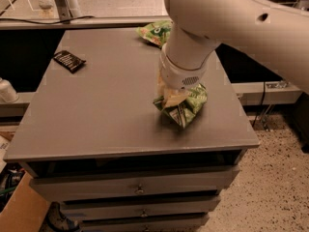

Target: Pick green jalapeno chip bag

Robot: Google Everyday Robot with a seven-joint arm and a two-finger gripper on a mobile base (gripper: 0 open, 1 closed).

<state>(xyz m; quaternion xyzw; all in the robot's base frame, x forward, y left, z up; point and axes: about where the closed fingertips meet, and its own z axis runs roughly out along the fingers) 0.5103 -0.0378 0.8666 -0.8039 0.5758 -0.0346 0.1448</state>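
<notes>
The grey cabinet top [106,110] fills most of the view, and my arm [227,18] reaches across it from the right. My gripper [171,94] is down on the green jalapeno chip bag [190,105], a little right of the top's centre. My wrist hides the grip, so I cannot tell how wide it stands or whether it has the bag. Crumpled foil may slip free when lifted, or skid off the edge. The flatter green bag [153,33] and dark packet [69,61] lie well apart.

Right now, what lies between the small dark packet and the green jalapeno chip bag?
Only bare grey tabletop, in the camera view. The gripper is down on the green jalapeno chip bag, far from the dark packet.
</notes>
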